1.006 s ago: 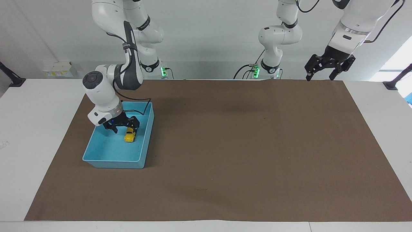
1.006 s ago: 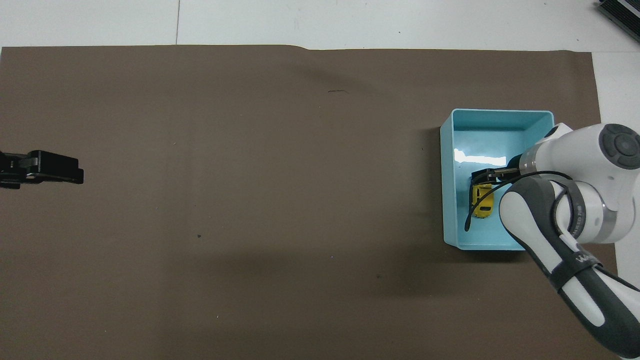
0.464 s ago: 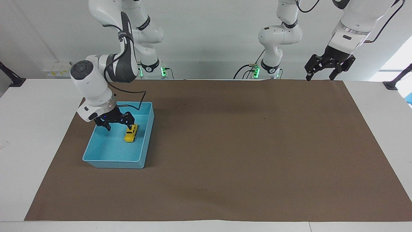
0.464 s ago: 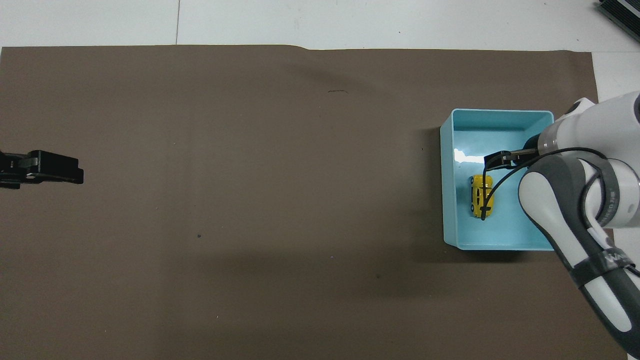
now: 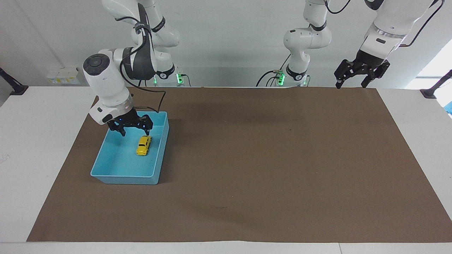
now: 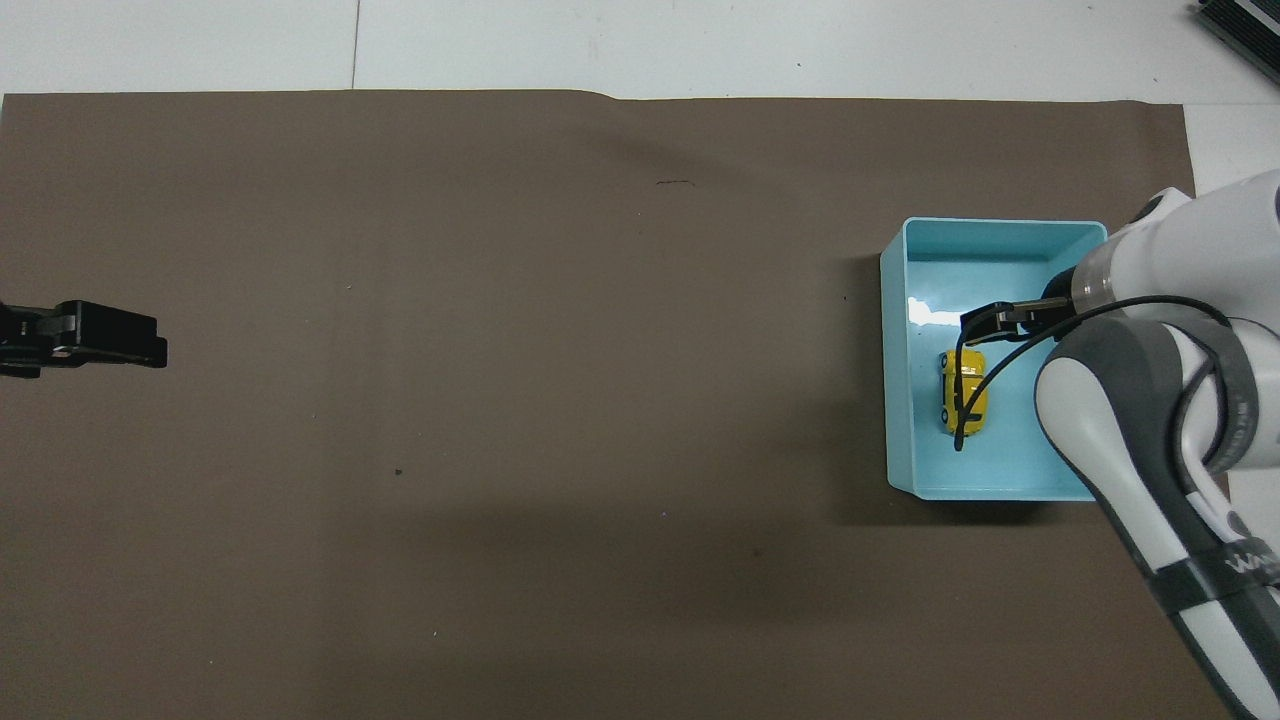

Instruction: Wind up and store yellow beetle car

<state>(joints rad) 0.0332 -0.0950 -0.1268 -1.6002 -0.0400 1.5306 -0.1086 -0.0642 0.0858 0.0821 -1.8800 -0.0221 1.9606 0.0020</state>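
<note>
The yellow beetle car point(image 5: 143, 145) point(image 6: 966, 385) lies on its wheels on the floor of the light blue bin point(image 5: 124, 175) point(image 6: 894, 330), toward the right arm's end of the table. My right gripper point(image 5: 136, 132) point(image 6: 988, 319) hangs open over the middle of the bin, a little above the car and not touching it. Nothing is between its fingers. My left gripper point(image 5: 350, 84) point(image 6: 100, 336) waits open and empty, raised over the brown mat's edge at the left arm's end.
A brown mat point(image 5: 268, 158) covers most of the white table point(image 5: 35, 141). A black cable point(image 5: 159, 102) point(image 6: 958, 420) droops from the right arm over the bin and crosses the car in the overhead view.
My right gripper has lifted up and away from the car. The car stays in the bin. The left arm has not moved.
</note>
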